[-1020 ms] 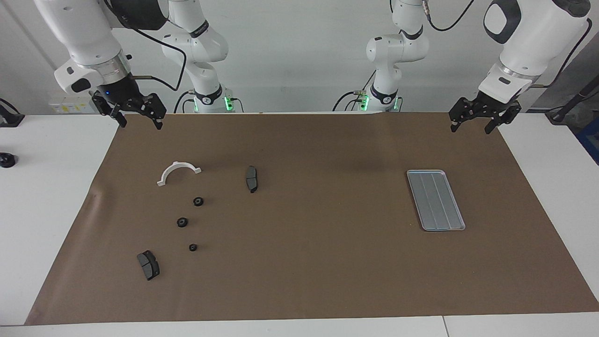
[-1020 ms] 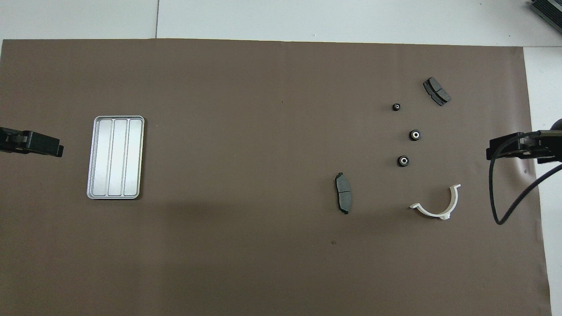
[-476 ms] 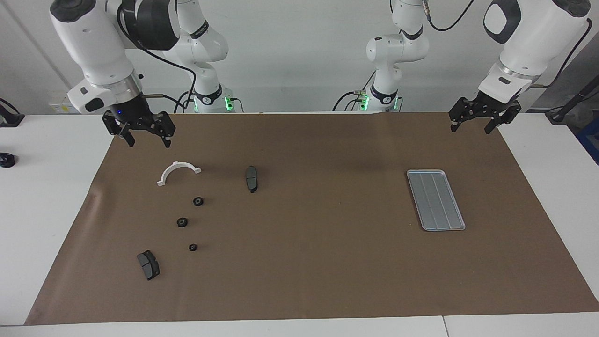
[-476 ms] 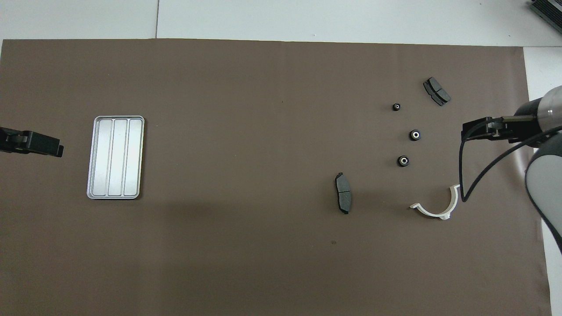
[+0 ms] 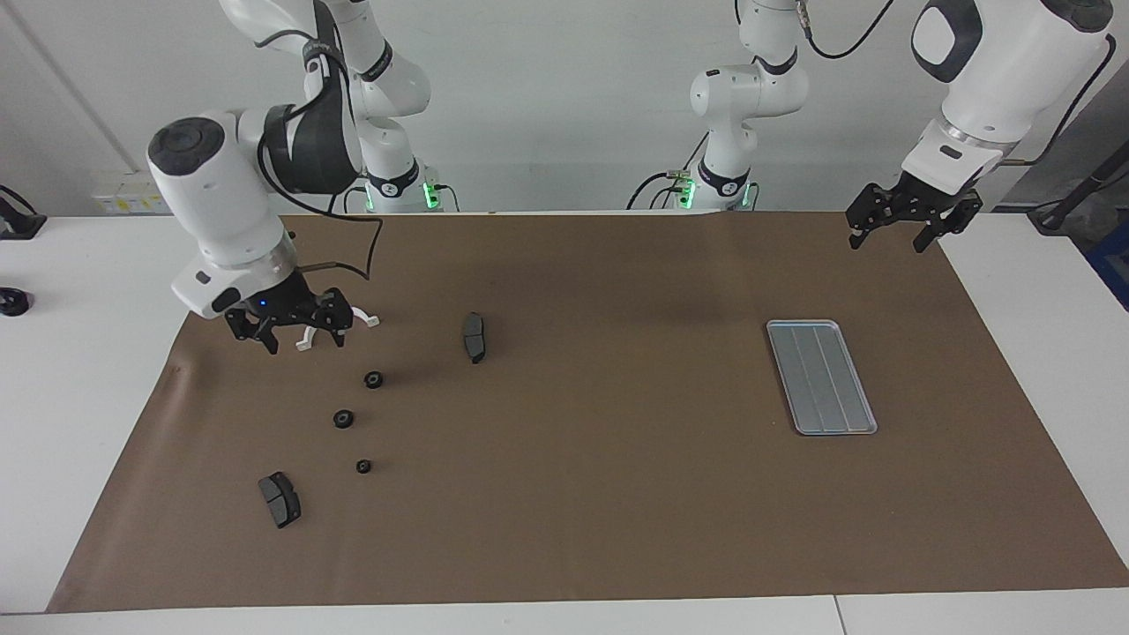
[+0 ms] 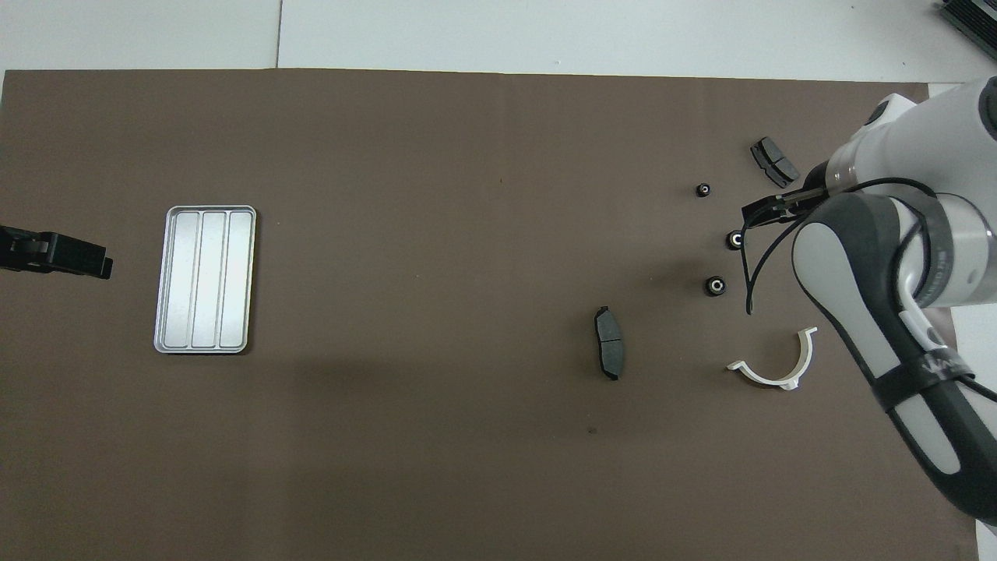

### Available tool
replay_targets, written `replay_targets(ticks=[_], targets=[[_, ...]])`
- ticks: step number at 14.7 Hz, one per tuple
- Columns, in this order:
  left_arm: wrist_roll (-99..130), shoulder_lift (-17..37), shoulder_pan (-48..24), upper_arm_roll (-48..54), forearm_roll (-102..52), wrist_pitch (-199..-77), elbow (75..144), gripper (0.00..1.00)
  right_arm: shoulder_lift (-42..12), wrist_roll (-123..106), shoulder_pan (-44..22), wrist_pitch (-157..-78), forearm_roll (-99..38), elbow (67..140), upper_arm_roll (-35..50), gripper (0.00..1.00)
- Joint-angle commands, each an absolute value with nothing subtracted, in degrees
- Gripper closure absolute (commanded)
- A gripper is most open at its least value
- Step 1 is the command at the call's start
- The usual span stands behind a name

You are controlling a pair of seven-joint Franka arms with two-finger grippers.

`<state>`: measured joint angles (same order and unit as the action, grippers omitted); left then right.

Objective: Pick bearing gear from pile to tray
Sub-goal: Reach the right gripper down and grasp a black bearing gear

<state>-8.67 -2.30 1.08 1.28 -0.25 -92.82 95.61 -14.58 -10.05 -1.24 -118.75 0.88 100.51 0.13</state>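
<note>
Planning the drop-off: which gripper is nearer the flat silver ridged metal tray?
Left. The left gripper hangs near the silver ridged tray; the right gripper is over the parts pile.

Ridged, dull-sheened metal tray lies on a matt brown paper sheet; white bracket looks plastic.

White table, brown mat, pale wall.
The mat covers most of the table; a plain light wall rises at its edge.

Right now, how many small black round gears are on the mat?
3, in a loose line at the right arm's end: one nearest the robots, one in the middle, the smallest farthest. None looks hidden.
</note>
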Motion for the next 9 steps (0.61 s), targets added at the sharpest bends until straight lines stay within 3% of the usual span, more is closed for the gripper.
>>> replay_targets(ticks=[1,3,9], targets=[[-9.2,-2.5,1.8,1.5,-1.3,-91.8,95.2,0.00,-16.7,-17.7,-0.8,-126.6,-0.1,105.5,0.1,0.00],[-9.2,-2.5,1.8,1.5,-1.3,-91.8,95.2,0.00,-18.3,-18.1,-0.9,-131.7,-0.1,107.7,0.1,0.00],[-9.2,-2.5,1.8,1.5,-1.3,-91.8,95.2,0.00,-21.4,-24.6,1.2,-136.8,-0.6,111.0,0.1,0.00]])
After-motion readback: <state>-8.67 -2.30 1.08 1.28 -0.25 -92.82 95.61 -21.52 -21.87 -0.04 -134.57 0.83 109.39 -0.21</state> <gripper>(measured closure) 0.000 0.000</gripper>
